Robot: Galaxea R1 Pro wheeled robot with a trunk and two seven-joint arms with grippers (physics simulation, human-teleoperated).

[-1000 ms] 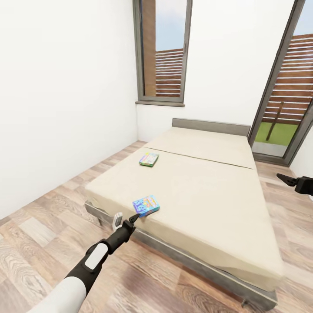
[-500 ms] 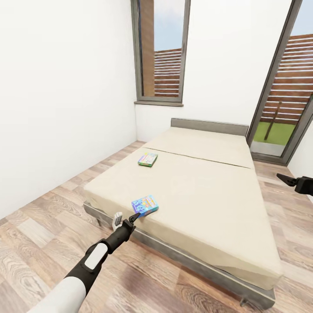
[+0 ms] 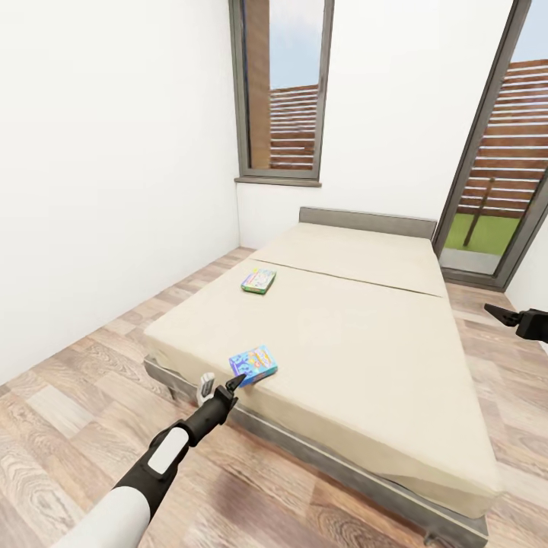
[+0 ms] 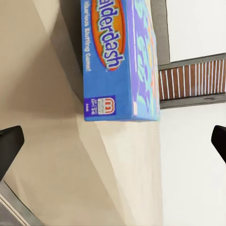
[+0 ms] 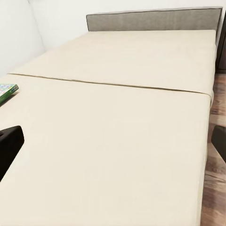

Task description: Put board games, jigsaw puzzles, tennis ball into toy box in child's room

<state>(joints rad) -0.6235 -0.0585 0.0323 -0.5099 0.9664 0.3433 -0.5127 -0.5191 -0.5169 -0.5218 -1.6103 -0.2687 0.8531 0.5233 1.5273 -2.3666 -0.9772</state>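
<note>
— Where are your toys right now?

— You have the small blue rectangular board game box (image 3: 253, 364) lying flat on the cream mattress of the low grey-framed bed (image 3: 358, 335), close to the bed's near left corner. The green-edged flat board game box (image 3: 259, 280) lies further up the bed, by its left edge, just short of the seam across the mattress.

— And your left tool?

— Your left tool (image 3: 221, 384) sits just off the bed's near edge, right beside the blue box and apart from it, its two fingers spread wide with nothing between them. In the left wrist view the blue box (image 4: 121, 56) lies ahead of those fingertips (image 4: 9, 141).

— Your right tool?

— Your right tool (image 3: 517, 318) hangs beside the bed's right edge, over the wood-plank floor (image 3: 68, 411), released and empty.
</note>
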